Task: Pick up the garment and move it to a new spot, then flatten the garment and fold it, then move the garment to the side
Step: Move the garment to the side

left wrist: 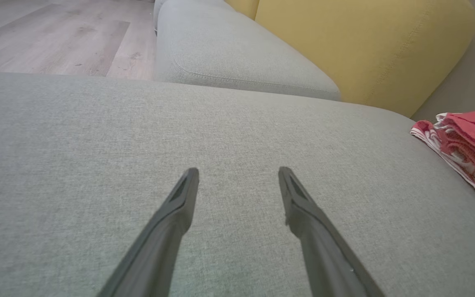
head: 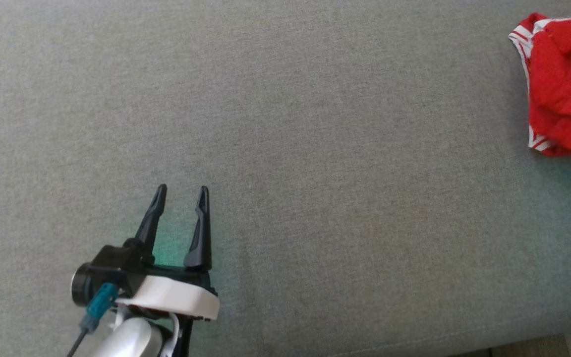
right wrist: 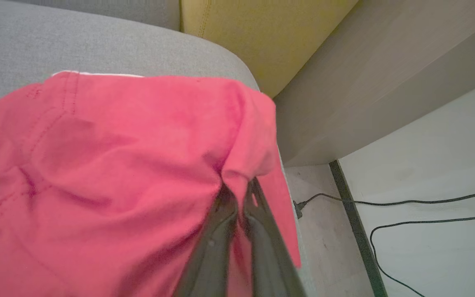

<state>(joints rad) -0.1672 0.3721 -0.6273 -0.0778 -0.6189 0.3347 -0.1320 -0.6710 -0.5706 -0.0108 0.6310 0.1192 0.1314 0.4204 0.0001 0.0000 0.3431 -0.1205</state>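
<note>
Right gripper (right wrist: 239, 192) has its two dark fingers pressed together on a raised fold of the red garment (right wrist: 118, 165), with cloth bunched over the fingertips. The garment is folded but wrinkled, with white-striped trim. It sits at the right edge of the grey sofa seat (head: 285, 124), close to the far right corner, where a yellow cushion (right wrist: 262, 37) stands. Left gripper (head: 182, 191) has its fingers spread wide over bare fabric near the seat's front edge, well apart from the garment and holding nothing. Black cables (right wrist: 427, 202) lie on the floor beyond the seat's right edge.
</note>
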